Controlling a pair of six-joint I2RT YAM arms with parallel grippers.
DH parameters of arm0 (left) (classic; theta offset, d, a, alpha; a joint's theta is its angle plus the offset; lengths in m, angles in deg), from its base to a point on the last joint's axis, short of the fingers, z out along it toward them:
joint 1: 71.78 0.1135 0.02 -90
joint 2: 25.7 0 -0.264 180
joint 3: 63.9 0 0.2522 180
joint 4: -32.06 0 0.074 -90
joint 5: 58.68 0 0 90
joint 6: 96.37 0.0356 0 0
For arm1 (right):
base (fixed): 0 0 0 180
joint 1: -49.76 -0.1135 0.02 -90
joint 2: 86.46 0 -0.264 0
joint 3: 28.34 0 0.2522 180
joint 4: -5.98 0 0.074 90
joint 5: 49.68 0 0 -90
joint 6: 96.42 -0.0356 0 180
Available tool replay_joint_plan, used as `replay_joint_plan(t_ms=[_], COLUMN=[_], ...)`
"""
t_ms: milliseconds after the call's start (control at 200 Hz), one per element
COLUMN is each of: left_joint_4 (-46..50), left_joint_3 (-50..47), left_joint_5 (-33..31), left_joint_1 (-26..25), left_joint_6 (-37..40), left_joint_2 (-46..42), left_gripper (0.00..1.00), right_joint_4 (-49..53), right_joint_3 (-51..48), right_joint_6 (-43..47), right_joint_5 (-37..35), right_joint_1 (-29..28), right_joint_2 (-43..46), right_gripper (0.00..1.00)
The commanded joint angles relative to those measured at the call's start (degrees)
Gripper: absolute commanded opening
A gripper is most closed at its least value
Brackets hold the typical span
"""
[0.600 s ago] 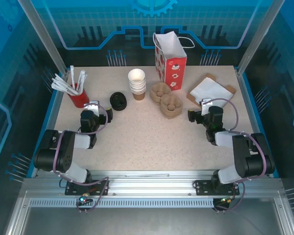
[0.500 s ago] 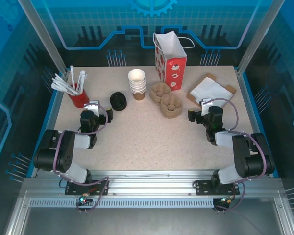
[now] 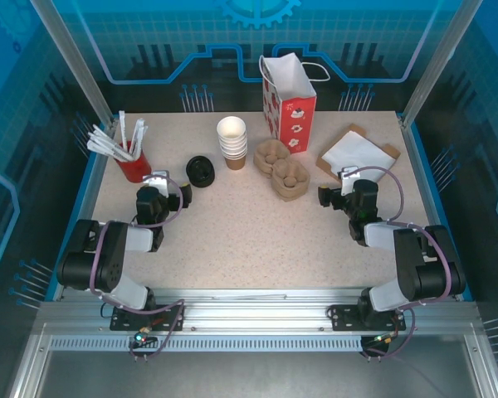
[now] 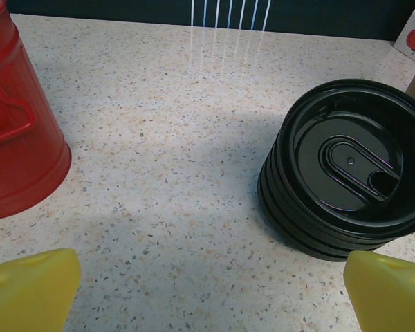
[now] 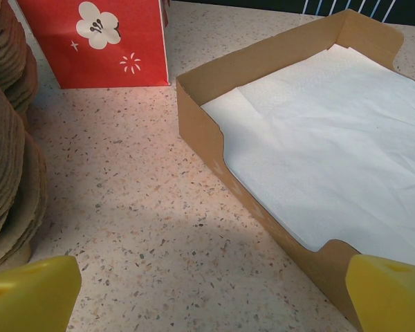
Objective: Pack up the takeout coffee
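Coffee lids (image 4: 346,166), stacked, sit just ahead of the wide-apart left pincer (image 4: 209,294); the right pincer (image 5: 211,294) gapes too.

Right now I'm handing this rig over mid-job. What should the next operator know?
Left end effector: open, empty, facing the stack of black lids, red bucket to its left.
Right end effector: open, empty, facing the cardboard napkin tray.
Stack of white paper cups stands lidless beside the pulp cup carriers; red gift bag upright behind them.
Done: nothing lidded or packed yet. Left: probably lid one cup, then pack it.
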Motion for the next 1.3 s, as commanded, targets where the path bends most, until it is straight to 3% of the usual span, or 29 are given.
replay_joint_plan(t_ms=[0,335,455,520,660,725,860,985,1121,1296], left_joint_4=[-0.04,0.09,7.13,15.35,28.21,31.88,29.33,40.55,51.28,63.80], left_joint_3=[0.97,1.05,1.56,2.75,4.39,4.04,2.11,12.74,24.74,41.42], left_joint_5=[1.27,2.98,-1.08,-4.64,-10.05,-6.48,7.27,16.16,15.14,16.18], left_joint_1=[-0.15,1.01,0.95,1.00,0.91,0.87,0.54,-1.13,-4.93,-7.21], left_joint_6=[1.39,0.63,-0.70,-2.64,-18.08,-25.19,-30.60,-28.19,-22.89,-17.74], left_joint_2=[0.17,-0.02,-7.11,-13.74,-27.74,-34.18,-41.48,-36.53,-26.09,-12.52], left_gripper=[0.99,0.99,0.99,0.99,0.99,0.99,0.99,0.99,0.93,0.87], right_joint_4=[-0.67,-0.72,18.52,21.18,34.95,43.53,49.85,54.49,57.68,61.77], right_joint_3=[1.47,1.74,9.15,9.24,12.85,16.95,22.39,28.57,34.68,41.78], right_joint_6=[0.36,0.24,-4.83,-9.02,-19.16,-22.26,-21.53,-18.53,-14.06,-10.88], right_joint_5=[0.79,0.58,-4.21,-3.73,-8.91,-9.12,0.85,1.59,0.00,0.62], right_joint_1=[1.08,1.18,1.32,2.13,3.11,3.49,0.58,-8.98,-20.41,-26.88], right_joint_2=[-0.52,-0.28,6.01,10.57,22.00,25.62,28.61,26.66,21.20,11.72], right_gripper=[1.00,1.00,1.00,1.00,1.00,1.00,0.99,0.98,0.97,0.94])
